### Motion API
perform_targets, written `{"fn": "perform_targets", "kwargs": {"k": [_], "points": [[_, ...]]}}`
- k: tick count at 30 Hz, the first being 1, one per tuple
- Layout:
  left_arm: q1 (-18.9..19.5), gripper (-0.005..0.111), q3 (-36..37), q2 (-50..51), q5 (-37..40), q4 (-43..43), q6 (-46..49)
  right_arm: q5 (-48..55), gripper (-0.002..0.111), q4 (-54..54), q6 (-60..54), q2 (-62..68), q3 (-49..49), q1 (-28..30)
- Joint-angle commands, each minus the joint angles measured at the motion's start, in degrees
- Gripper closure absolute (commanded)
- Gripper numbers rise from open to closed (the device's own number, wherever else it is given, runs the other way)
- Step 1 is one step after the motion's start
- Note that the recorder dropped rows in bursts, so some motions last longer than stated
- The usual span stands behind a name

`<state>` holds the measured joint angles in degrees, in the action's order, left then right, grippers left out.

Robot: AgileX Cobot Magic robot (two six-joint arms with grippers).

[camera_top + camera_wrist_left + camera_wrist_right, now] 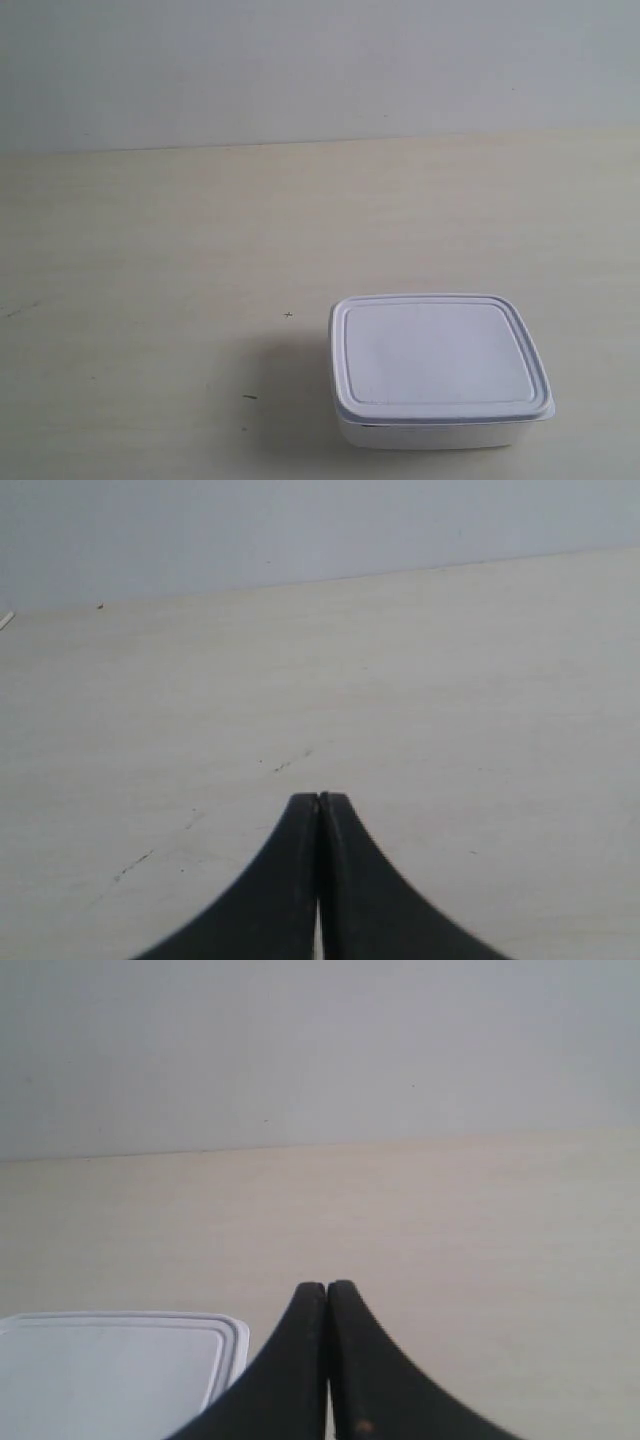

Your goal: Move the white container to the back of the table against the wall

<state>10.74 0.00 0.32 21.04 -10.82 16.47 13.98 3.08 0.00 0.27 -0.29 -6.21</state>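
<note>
The white container [438, 370] sits lid-on near the table's [200, 260] front edge, right of centre in the exterior view, far from the wall [300, 60]. No arm shows in that view. In the right wrist view the container's lid corner [110, 1370] lies beside my right gripper [327, 1285], whose black fingers are pressed together, holding nothing. My left gripper [319, 797] is also shut and empty, over bare table [400, 680], with the container out of its view.
The pale wood-grain table runs back to the plain grey-white wall [300, 1050]. A few small dark marks [289, 315] dot the surface left of the container. Scratch marks [290, 763] lie ahead of the left gripper.
</note>
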Motion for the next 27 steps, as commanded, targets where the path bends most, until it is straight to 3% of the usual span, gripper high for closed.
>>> {"fn": "perform_targets", "kwargs": {"k": [1, 10, 27], "points": [[0.18, 0.107, 0.0, -0.32, -0.2, -0.07, -0.34, -0.78, 0.108, 0.04, 0.0, -0.27, 0.29, 0.19], [0.18, 0.107, 0.0, -0.32, -0.2, -0.07, -0.34, -0.78, 0.108, 7.68, 5.11, -0.27, 0.29, 0.19], [0.18, 0.107, 0.0, -0.32, -0.2, -0.07, -0.34, -14.32, 0.108, 40.61, 11.78, -0.27, 0.29, 0.19]]}}
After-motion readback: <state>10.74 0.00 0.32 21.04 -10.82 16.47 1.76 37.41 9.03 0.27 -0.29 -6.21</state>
